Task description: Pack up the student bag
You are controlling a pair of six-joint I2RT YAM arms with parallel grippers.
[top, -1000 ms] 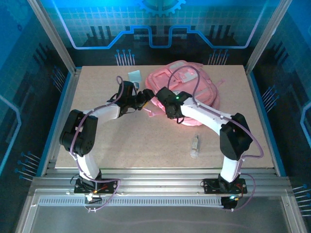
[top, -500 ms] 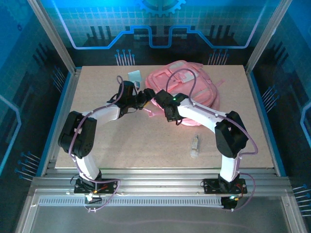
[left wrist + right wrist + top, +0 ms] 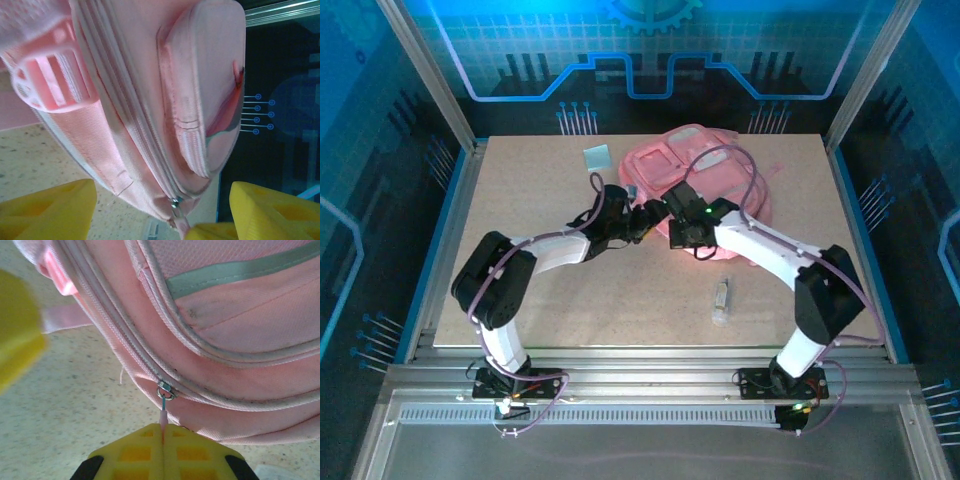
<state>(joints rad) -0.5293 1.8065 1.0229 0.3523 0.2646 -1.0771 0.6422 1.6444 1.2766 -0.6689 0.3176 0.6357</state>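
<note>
The student bag [image 3: 710,180], a soft pink backpack, lies at the back right of the table. My right gripper [image 3: 162,434] is shut on the thin pink pull tab [image 3: 163,418] of a zipper slider [image 3: 165,389] on the bag's near edge, and it shows from above [image 3: 678,236]. My left gripper [image 3: 162,192] [image 3: 648,217] is open around the bag's near-left corner [image 3: 150,150], its yellow fingers [image 3: 47,210] apart on either side, nothing pinched. From above it sits just left of the right gripper.
A small clear tube-like item [image 3: 721,300] lies on the table in front of the bag. A pale square item [image 3: 596,157] rests at the back, left of the bag. The board's front-left part [image 3: 520,190] is bare.
My right gripper has closed on the zipper pull. The left arm has swung right, bringing its open gripper up to the bag's near-left corner. The right arm shifted right.
</note>
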